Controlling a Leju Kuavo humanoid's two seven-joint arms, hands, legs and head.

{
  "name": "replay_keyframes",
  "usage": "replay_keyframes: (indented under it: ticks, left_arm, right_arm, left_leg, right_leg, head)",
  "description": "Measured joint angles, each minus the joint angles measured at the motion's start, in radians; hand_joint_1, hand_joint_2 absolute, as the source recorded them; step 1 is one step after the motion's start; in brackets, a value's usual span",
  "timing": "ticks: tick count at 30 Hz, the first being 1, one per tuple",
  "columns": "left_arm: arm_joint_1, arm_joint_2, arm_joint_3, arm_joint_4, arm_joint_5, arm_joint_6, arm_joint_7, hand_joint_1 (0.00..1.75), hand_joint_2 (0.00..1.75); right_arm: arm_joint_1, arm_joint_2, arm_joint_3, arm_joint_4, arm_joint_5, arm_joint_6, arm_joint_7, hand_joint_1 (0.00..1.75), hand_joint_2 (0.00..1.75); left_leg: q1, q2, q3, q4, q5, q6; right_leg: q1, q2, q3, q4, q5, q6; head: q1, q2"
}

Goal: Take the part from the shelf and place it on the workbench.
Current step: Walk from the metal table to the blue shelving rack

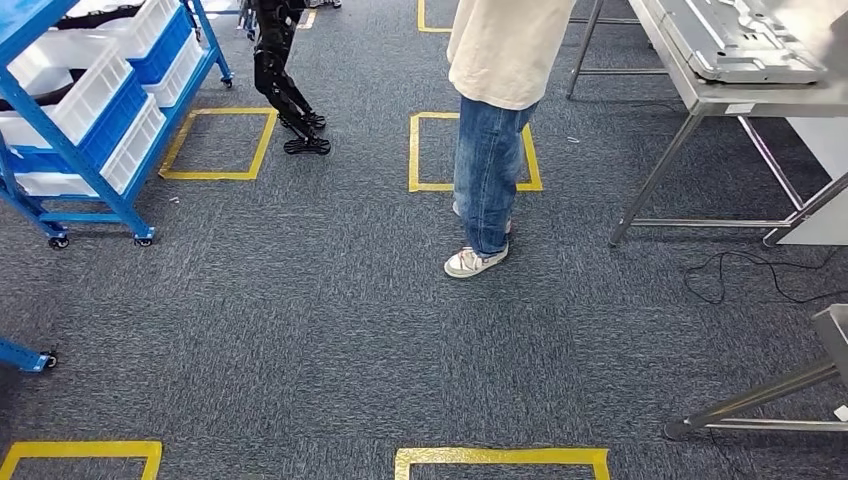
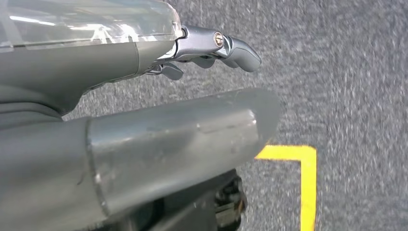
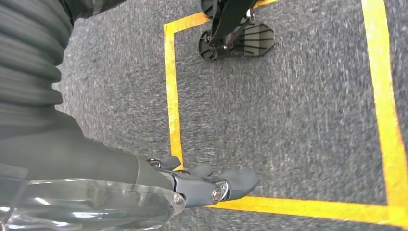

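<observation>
The blue wheeled shelf (image 1: 72, 155) stands at the left edge of the head view, loaded with white and blue bins (image 1: 95, 90); I cannot make out what the bins contain. At the top right is the metal workbench (image 1: 760, 98), and a flat grey sheet-metal part (image 1: 740, 40) lies on it. My left hand (image 2: 211, 45) hangs over the grey carpet with its fingers stretched out and nothing in it. My right hand (image 3: 207, 185) also hangs over the carpet, fingers extended and holding nothing.
A person (image 1: 490, 130) in jeans and white shoes stands mid-floor between shelf and workbench. Another robot's black legs (image 1: 285, 85) stand beside the shelf. Yellow tape squares (image 1: 215, 145) mark the carpet. A black cable (image 1: 740, 275) trails under the workbench, and a second metal stand (image 1: 770, 390) is at the lower right.
</observation>
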Motion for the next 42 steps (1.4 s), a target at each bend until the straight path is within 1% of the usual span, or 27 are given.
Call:
replay_keyframes:
  ticks: [1, 3, 5, 7, 8, 9, 10, 12, 14, 16, 17, 19, 21, 23, 24, 25, 27, 29, 31, 32, 34, 36, 37, 38, 39, 40, 42]
  left_arm:
    - [0.002, 0.001, 0.0, 0.0, 0.0, 0.0, 0.0, 0.0, 0.0]
    - [0.003, 0.002, 0.001, 0.0, 0.0, 0.0, -0.001, 0.0, 0.0]
    - [0.001, 0.002, 0.001, 0.0, 0.0, 0.0, -0.001, 0.0, 0.0]
    - [-0.001, 0.002, 0.001, 0.0, 0.0, 0.0, -0.002, 0.0, 0.0]
    - [0.0, 0.002, 0.001, 0.0, 0.0, 0.0, -0.002, 0.0, 0.0]
    - [0.001, 0.002, 0.001, 0.0, 0.0, 0.0, -0.002, 0.0, 0.0]
    - [0.001, 0.002, 0.002, 0.0, -0.001, 0.0, -0.002, 0.0, 0.0]
    - [0.001, 0.002, 0.002, 0.0, -0.001, 0.0, -0.002, 0.0, 0.0]
    - [-0.001, 0.002, 0.002, 0.0, -0.002, 0.0, -0.002, 0.0, 0.0]
    - [0.0, 0.002, 0.003, 0.0, -0.002, 0.001, -0.002, 0.0, 0.0]
    - [0.002, 0.002, 0.003, 0.0, -0.002, 0.002, -0.002, 0.0, 0.0]
    - [0.003, 0.003, 0.005, 0.0, -0.002, 0.004, -0.003, 0.0, 0.0]
    - [0.001, 0.003, 0.005, 0.0, -0.002, 0.005, -0.004, 0.0, 0.0]
    - [0.001, 0.003, 0.005, 0.0, -0.003, 0.006, -0.004, 0.0, 0.0]
    - [0.002, 0.003, 0.006, 0.0, -0.003, 0.006, -0.004, 0.0, 0.0]
    - [0.004, 0.003, 0.006, 0.0, -0.003, 0.006, -0.004, 0.0, 0.0]
    - [0.003, 0.003, 0.006, 0.0, -0.003, 0.006, -0.004, 0.0, 0.0]
    - [0.0, 0.003, 0.006, 0.0, -0.003, 0.007, -0.004, 0.0, 0.0]
    - [0.001, 0.004, 0.008, 0.0, -0.003, 0.008, -0.005, 0.0, 0.0]
    - [0.003, 0.005, 0.009, 0.0, -0.003, 0.008, -0.005, 0.0, 0.0]
    - [0.004, 0.005, 0.01, 0.0, -0.003, 0.009, -0.005, 0.0, 0.0]
    - [0.001, 0.005, 0.011, 0.0, -0.004, 0.009, -0.005, 0.0, 0.0]
    - [0.0, 0.005, 0.011, 0.0, -0.004, 0.009, -0.005, 0.0, 0.0]
    - [0.0, 0.005, 0.012, 0.0, -0.004, 0.009, -0.005, 0.0, 0.0]
    - [0.0, 0.005, 0.012, 0.0, -0.004, 0.008, -0.005, 0.0, 0.0]
    - [0.001, 0.005, 0.012, 0.0, -0.005, 0.008, -0.005, 0.0, 0.0]
    - [0.0, 0.005, 0.013, 0.0, -0.005, 0.008, -0.005, 0.0, 0.0]
  right_arm:
    - [-0.002, 0.0, 0.0, 0.0, 0.0, 0.0, 0.0, 0.0, 1.75]
    - [-0.004, -0.001, 0.0, 0.0, 0.0, 0.0, -0.002, 0.0, 1.75]
    - [0.0, -0.001, 0.0, 0.0, 0.0, 0.0, -0.003, 0.0, 1.75]
    - [0.003, -0.001, 0.0, 0.0, 0.0, 0.0, -0.003, 0.0, 1.75]
    - [0.003, -0.001, 0.0, 0.0, 0.0, 0.0, -0.003, 0.0, 1.75]
    - [0.004, -0.001, 0.0, 0.0, 0.0, 0.0, -0.003, 0.0, 1.75]
    - [0.004, -0.002, 0.0, 0.0, 0.001, 0.0, -0.003, 0.0, 1.75]
    - [0.005, -0.003, 0.0, 0.0, 0.002, 0.0, -0.003, 0.0, 1.75]
    - [0.004, -0.003, 0.0, 0.0, 0.003, 0.0, -0.004, 0.0, 1.75]
    - [0.0, -0.003, 0.0, 0.0, 0.004, 0.0, -0.005, 0.0, 1.75]
    - [-0.001, -0.002, 0.0, 0.0, 0.004, 0.0, -0.005, 0.0, 1.75]
    - [0.001, -0.001, 0.0, 0.0, 0.005, 0.0, -0.006, 0.0, 1.75]
    - [0.004, -0.001, 0.0, 0.0, 0.005, -0.001, -0.006, 0.0, 1.75]
    - [0.006, -0.002, 0.0, 0.0, 0.006, -0.001, -0.006, 0.0, 1.75]
    - [0.005, -0.003, 0.0, 0.0, 0.006, -0.001, -0.006, 0.0, 1.75]
    - [0.004, -0.003, 0.0, 0.0, 0.006, -0.001, -0.006, 0.0, 1.75]
    - [0.003, -0.003, 0.0, 0.0, 0.007, -0.001, -0.007, 0.0, 1.75]
    - [0.003, -0.002, 0.0, 0.0, 0.008, -0.001, -0.008, 0.0, 1.75]
    - [-0.001, -0.002, 0.0, 0.0, 0.012, -0.001, -0.009, 0.0, 1.75]
    - [-0.004, -0.003, 0.0, 0.0, 0.014, -0.001, -0.009, 0.0, 1.75]
    - [-0.005, -0.003, 0.0, 0.0, 0.017, -0.001, -0.01, 0.0, 1.75]
    - [-0.001, -0.003, 0.0, 0.0, 0.018, 0.0, -0.011, 0.0, 1.75]
    - [0.001, -0.003, 0.0, 0.001, 0.018, 0.0, -0.011, 0.0, 1.75]
    - [0.003, -0.003, 0.0, 0.001, 0.018, 0.0, -0.011, 0.0, 1.75]
    - [0.004, -0.004, 0.0, 0.001, 0.018, 0.0, -0.011, 0.0, 1.75]
    - [0.004, -0.004, 0.0, 0.001, 0.018, 0.0, -0.01, 0.0, 1.75]
    - [0.006, -0.005, 0.0, 0.001, 0.019, 0.0, -0.01, 0.0, 1.75]
  left_leg:
    - [0.002, -0.012, 0.001, -0.005, 0.004, 0.004]
    - [0.009, -0.037, 0.006, -0.017, 0.013, 0.015]
    - [0.011, -0.061, 0.007, -0.02, 0.019, 0.022]
    - [0.01, -0.09, 0.005, -0.019, 0.02, 0.024]
    - [0.009, -0.105, 0.006, -0.018, 0.02, 0.023]
    - [0.009, -0.121, 0.007, -0.017, 0.02, 0.023]
    - [0.009, -0.135, 0.009, -0.015, 0.019, 0.022]
    - [0.01, -0.16, 0.006, -0.008, 0.015, 0.016]
    - [0.013, -0.181, -0.003, -0.004, 0.016, 0.005]
    - [0.016, -0.203, -0.009, -0.005, 0.019, -0.008]
    - [0.015, -0.198, -0.013, 0.0, 0.014, -0.013]
    - [0.014, -0.155, -0.042, 0.063, -0.026, -0.021]
    - [0.016, -0.104, -0.105, 0.194, -0.091, -0.027]
    - [0.021, -0.087, -0.146, 0.282, -0.116, -0.033]
    - [0.023, -0.082, -0.139, 0.271, -0.099, -0.034]
    - [0.023, -0.074, -0.111, 0.219, -0.068, -0.033]
    - [0.019, -0.034, -0.033, 0.073, -0.009, -0.026]
    - [0.01, -0.007, 0.004, -0.003, 0.009, -0.016]
    - [0.006, -0.023, 0.003, -0.011, 0.01, -0.007]
    - [0.008, -0.033, 0.005, -0.016, 0.013, -0.001]
    - [0.014, -0.053, 0.011, -0.026, 0.021, 0.011]
    - [0.015, -0.073, 0.01, -0.027, 0.025, 0.017]
    - [0.015, -0.086, 0.01, -0.027, 0.025, 0.017]
    - [0.014, -0.099, 0.01, -0.026, 0.025, 0.018]
    - [0.014, -0.113, 0.011, -0.025, 0.024, 0.017]
    - [0.015, -0.128, 0.012, -0.023, 0.023, 0.016]
    - [0.015, -0.155, 0.012, -0.017, 0.02, 0.01]
  right_leg:
    - [-0.001, -0.001, 0.004, 0.0, -0.003, 0.005]
    - [-0.005, 0.045, -0.004, 0.031, -0.032, 0.015]
    - [-0.009, 0.106, -0.054, 0.139, -0.095, 0.02]
    - [-0.009, 0.123, -0.116, 0.259, -0.136, 0.021]
    - [-0.009, 0.124, -0.129, 0.276, -0.127, 0.021]
    - [-0.01, 0.127, -0.125, 0.254, -0.097, 0.02]
    - [-0.01, 0.134, -0.103, 0.196, -0.054, 0.018]
    - [-0.013, 0.181, -0.053, 0.068, 0.009, 0.014]
    - [-0.013, 0.214, -0.034, 0.014, 0.022, 0.011]
    - [-0.012, 0.196, -0.032, 0.008, 0.024, 0.003]
    - [-0.013, 0.184, -0.029, 0.003, 0.026, -0.003]
    - [-0.016, 0.155, -0.023, -0.008, 0.029, -0.016]
    - [-0.011, 0.125, -0.022, -0.009, 0.028, -0.023]
    - [-0.007, 0.095, -0.021, -0.008, 0.025, -0.025]
    - [-0.006, 0.081, -0.02, -0.008, 0.023, -0.025]
    - [-0.006, 0.069, -0.017, -0.008, 0.021, -0.023]
    - [-0.004, 0.047, -0.009, -0.006, 0.015, -0.017]
    - [-0.001, 0.027, -0.004, -0.005, 0.009, -0.008]
    - [0.0, 0.009, 0.001, -0.007, 0.006, 0.001]
    - [-0.002, 0.016, 0.003, -0.004, 0.002, 0.007]
    - [-0.006, 0.064, -0.015, 0.046, -0.035, 0.017]
    - [-0.01, 0.112, -0.075, 0.169, -0.1, 0.021]
    - [-0.01, 0.119, -0.109, 0.233, -0.123, 0.022]
    - [-0.01, 0.122, -0.131, 0.271, -0.127, 0.022]
    - [-0.01, 0.124, -0.136, 0.272, -0.109, 0.022]
    - [-0.011, 0.128, -0.122, 0.233, -0.073, 0.022]
    - [-0.014, 0.164, -0.068, 0.098, 0.002, 0.019]
  head:
    - [0.0, 0.0]
    - [0.0, 0.0]
    - [0.001, 0.0]
    - [0.001, 0.0]
    - [0.001, 0.0]
    - [0.001, 0.0]
    - [0.001, 0.0]
    - [0.001, 0.0]
    - [0.001, 0.0]
    - [0.001, 0.0]
    - [0.0, 0.0]
    - [-0.002, 0.0]
    - [-0.004, 0.0]
    - [-0.004, 0.0]
    - [-0.004, 0.0]
    - [-0.004, 0.0]
    - [-0.004, 0.0]
    - [-0.003, 0.0]
    - [-0.003, 0.0]
    - [-0.003, 0.0]
    - [-0.003, 0.0]
    - [-0.002, 0.0]
    - [-0.002, 0.0]
    - [-0.002, 0.0]
    - [-0.002, 0.0]
    - [-0.002, 0.0]
    - [-0.002, 0.0]
